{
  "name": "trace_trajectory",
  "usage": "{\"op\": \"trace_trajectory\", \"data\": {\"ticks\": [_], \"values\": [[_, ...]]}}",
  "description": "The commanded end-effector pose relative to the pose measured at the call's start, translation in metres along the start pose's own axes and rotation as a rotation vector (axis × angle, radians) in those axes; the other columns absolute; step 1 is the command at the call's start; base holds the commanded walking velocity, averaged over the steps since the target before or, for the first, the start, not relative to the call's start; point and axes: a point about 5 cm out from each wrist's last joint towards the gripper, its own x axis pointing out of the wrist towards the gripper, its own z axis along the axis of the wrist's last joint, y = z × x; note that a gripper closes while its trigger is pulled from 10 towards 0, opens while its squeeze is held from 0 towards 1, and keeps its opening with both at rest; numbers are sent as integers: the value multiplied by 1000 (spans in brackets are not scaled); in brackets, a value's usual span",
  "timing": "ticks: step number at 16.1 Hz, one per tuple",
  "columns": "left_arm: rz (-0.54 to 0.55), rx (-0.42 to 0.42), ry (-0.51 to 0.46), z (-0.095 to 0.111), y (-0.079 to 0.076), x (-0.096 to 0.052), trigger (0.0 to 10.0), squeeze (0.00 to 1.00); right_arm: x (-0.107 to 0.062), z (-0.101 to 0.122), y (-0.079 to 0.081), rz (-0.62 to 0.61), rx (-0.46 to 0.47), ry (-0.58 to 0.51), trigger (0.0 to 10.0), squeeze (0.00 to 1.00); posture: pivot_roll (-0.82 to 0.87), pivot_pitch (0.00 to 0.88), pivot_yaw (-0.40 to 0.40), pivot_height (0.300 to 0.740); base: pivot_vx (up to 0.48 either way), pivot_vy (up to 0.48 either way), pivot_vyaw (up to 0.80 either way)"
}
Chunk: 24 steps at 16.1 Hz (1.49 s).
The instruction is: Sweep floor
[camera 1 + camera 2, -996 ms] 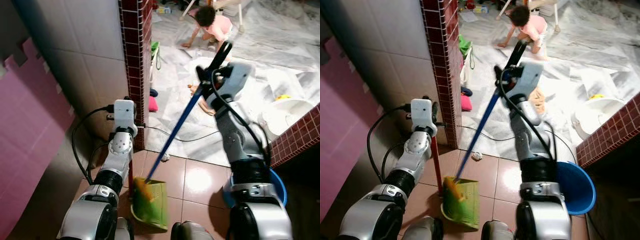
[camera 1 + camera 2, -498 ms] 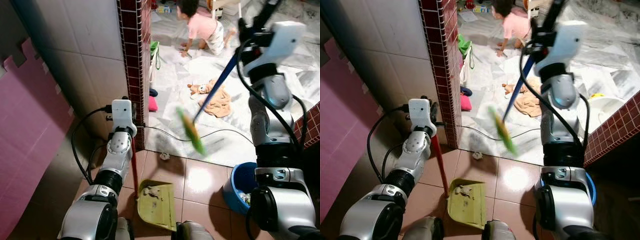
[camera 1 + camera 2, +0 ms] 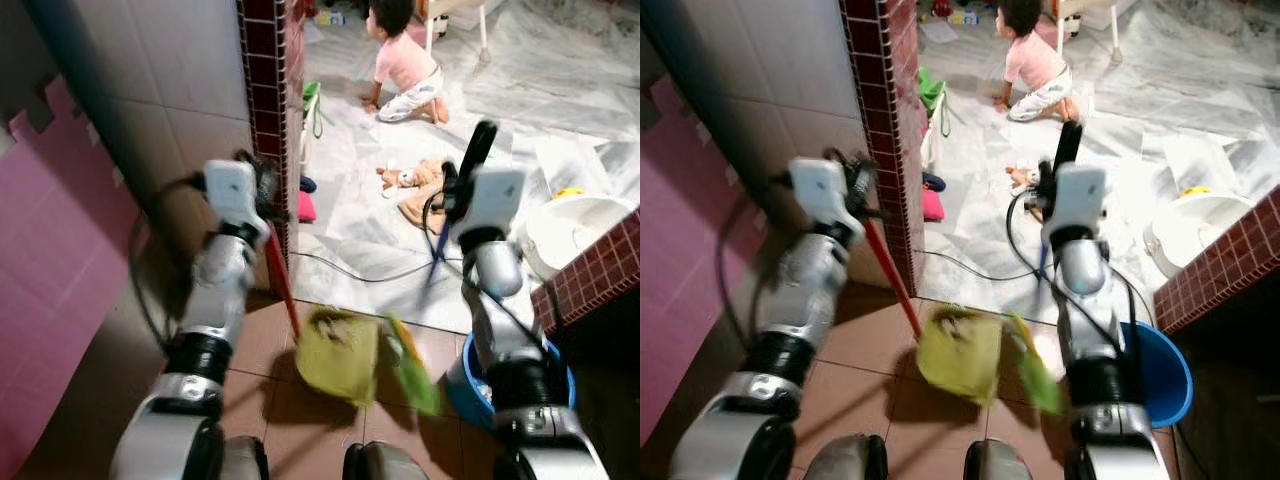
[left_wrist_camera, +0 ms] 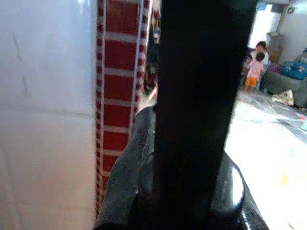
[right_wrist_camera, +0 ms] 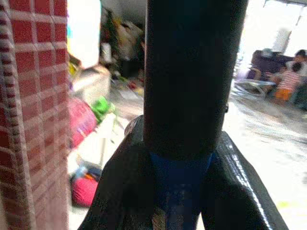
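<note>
While our left gripper (image 3: 262,185) clamps the dustpan (image 3: 338,352) handle, right gripper (image 3: 455,190) clamps the broom (image 3: 412,362) (both light, stiff; best held high).

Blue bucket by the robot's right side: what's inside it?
The blue bucket is mostly hidden behind the right arm; its visible inner wall looks bare, and the bottom is covered.

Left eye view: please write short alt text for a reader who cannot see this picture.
The robot's left gripper holds a red-handled green plastic dustpan lifted above the brown tiled floor, while its right gripper holds a blue-handled green broom beside a blue plastic bin. Beyond, a child in a pink shirt kneels on white sheeting.
</note>
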Motion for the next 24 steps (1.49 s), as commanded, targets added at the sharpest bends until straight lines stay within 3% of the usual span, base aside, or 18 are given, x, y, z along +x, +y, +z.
{"op": "trace_trajectory", "data": {"ticks": [1, 5, 8, 10, 13, 16, 24], "values": [[-12, 12, -27, 9, 3, -1, 10000, 0, 3, 16, 5, 15, -2, -82, 10000, 0, -64, 15, 3, 740, 0, 0, 0], [4, 6, -26, 14, 10, -10, 10000, 0, -3, -5, 22, 29, 59, 16, 10000, 0, -47, 0, 14, 740, 0, 0, 0], [6, -26, -61, 31, 9, -2, 10000, 0, -11, -25, 27, -12, 138, 137, 10000, 0, -42, 2, 24, 740, 0, 0, -533], [-6, -24, -70, 37, 7, -1, 10000, 0, -15, -30, 29, 4, 141, 164, 10000, 0, -44, 4, 32, 740, 0, 0, -800], [-19, -33, -98, 50, -1, 7, 10000, 0, -8, -32, 34, 12, 185, 197, 10000, 0, -55, 8, 36, 740, 0, 0, -800], [-30, -7, -57, 44, -6, 2, 10000, 0, -7, -33, 44, 42, 216, 217, 10000, 0, -49, 15, 27, 740, 0, 0, -742], [-13, 7, -2, 32, -3, -6, 10000, 0, -8, -34, 62, 120, 247, 236, 10000, 0, -46, 24, 14, 740, 0, 0, 0]]}}
